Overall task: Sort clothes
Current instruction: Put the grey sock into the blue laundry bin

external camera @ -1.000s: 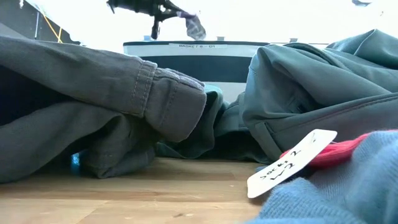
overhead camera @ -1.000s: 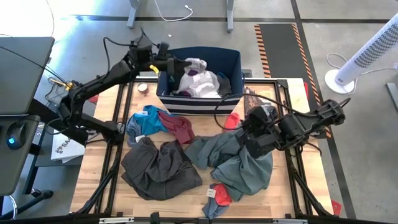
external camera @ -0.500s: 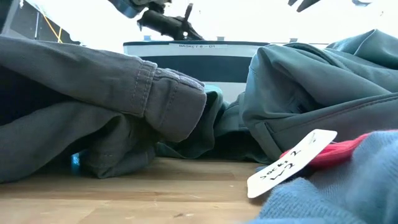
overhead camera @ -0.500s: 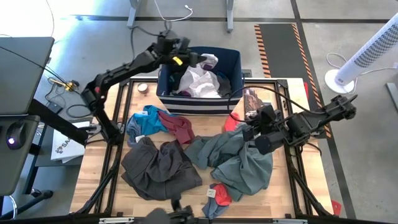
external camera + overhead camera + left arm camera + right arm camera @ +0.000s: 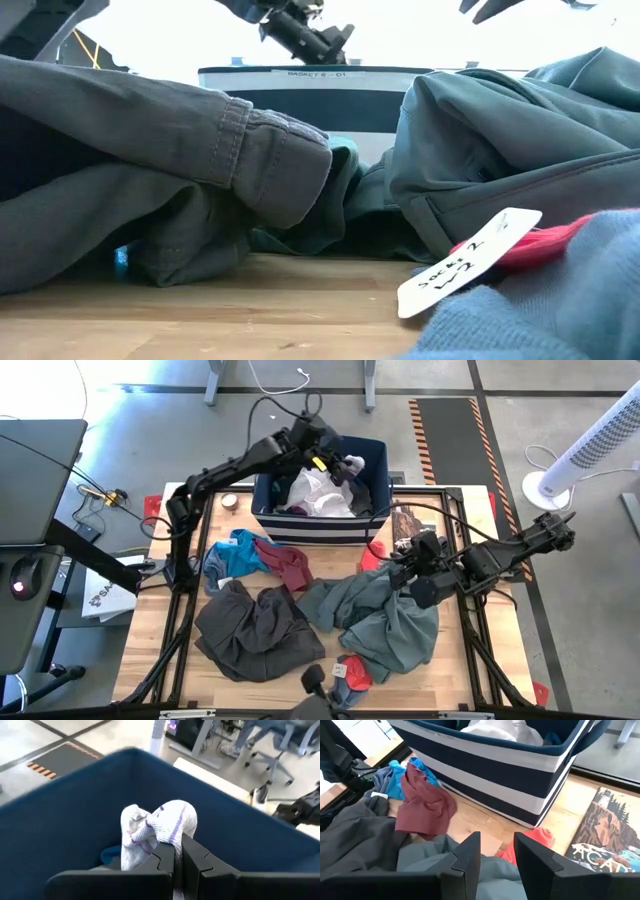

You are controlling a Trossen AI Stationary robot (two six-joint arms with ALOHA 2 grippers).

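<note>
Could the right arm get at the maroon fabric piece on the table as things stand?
Probably yes: the right gripper hovers empty and open over the grey-green shirt, and the maroon fabric piece lies uncovered nearby with nothing between them.

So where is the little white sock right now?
The white sock is pinched in the left gripper, up over the navy bin at the table's far edge, above the white clothes already inside.

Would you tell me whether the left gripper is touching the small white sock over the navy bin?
Touching: the left wrist view shows the left gripper shut on the white sock.
</note>
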